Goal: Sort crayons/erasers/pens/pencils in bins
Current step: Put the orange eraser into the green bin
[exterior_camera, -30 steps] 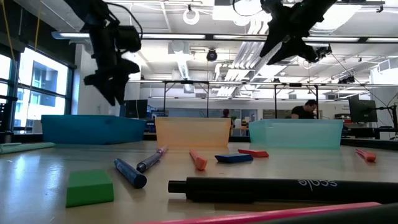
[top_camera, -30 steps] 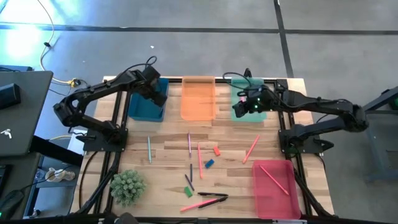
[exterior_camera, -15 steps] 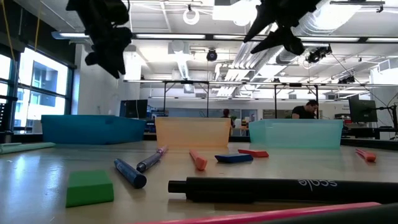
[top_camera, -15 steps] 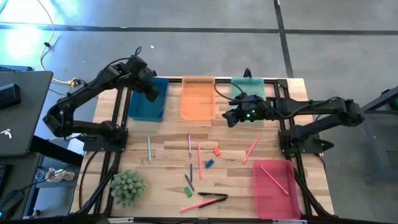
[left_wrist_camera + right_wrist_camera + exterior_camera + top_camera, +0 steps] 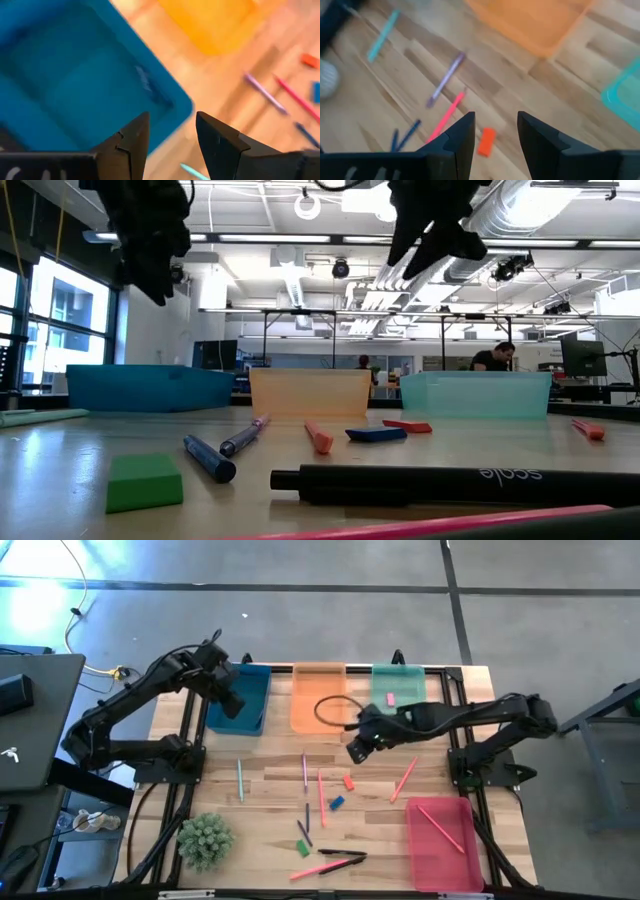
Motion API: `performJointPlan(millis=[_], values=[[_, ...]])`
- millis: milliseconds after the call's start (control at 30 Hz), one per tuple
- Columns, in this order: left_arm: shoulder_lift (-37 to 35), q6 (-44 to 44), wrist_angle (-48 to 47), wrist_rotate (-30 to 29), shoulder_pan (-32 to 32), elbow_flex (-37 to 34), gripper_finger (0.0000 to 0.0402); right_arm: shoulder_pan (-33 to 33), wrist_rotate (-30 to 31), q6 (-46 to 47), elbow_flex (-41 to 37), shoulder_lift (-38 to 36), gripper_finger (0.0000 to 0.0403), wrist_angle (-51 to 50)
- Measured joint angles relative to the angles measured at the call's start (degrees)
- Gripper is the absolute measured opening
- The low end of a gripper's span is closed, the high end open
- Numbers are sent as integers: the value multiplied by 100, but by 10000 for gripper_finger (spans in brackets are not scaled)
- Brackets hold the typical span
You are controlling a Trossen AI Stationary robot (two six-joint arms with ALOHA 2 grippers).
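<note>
Since a second ago our right end effector (image 5: pixel 357 747) has swung away from the green bin (image 5: pixel 399 697) toward the middle of the high view, and now hangs above the table (image 5: pixel 270 775) just below the orange bin (image 5: pixel 319 698). Our left end effector (image 5: pixel 229 700) has drawn back toward the left rim of the blue bin (image 5: pixel 238 700) in the upper left of that frame.

Both end effectors stand part open with nothing between the fingers; the right wrist view shows a clear gap (image 5: pixel 495 145) over the red-orange eraser on the table, and the left wrist view shows the same (image 5: pixel 172 145) above the blue bin's edge.

We see a small pink piece (image 5: pixel 390 697) lying inside the green bin. The red-pink bin (image 5: pixel 440 842) sits at the lower right of the high view with one pink stick (image 5: pixel 441 828) in it.

The erasers lie loose on the table near the frame's centre: the red-orange eraser (image 5: pixel 348 781) just below the right end effector, the blue eraser (image 5: pixel 337 803) close under it, and the green eraser (image 5: pixel 302 848) lower still. Thin sticks lie scattered around them: a teal one (image 5: pixel 240 780) to the left, a purple one (image 5: pixel 304 769), and a pink one (image 5: pixel 404 780) to the right. A small green plant (image 5: pixel 205 838) stands at the lower left.
</note>
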Motion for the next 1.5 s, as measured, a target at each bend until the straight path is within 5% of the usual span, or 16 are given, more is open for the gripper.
performJointPlan(millis=[233,567,967,1500], values=[[-127,-34,130,-20,0,-484,134,203,-8,58,898,947,142,-894],[-127,394,116,-9,0,-487,131,474,-540,563,1100,2074,142,-879],[-129,702,97,-9,-4,-487,131,641,-701,1586,1100,2722,180,-596],[-129,765,100,-9,-2,-487,131,651,-981,1774,1100,3385,184,-507]])
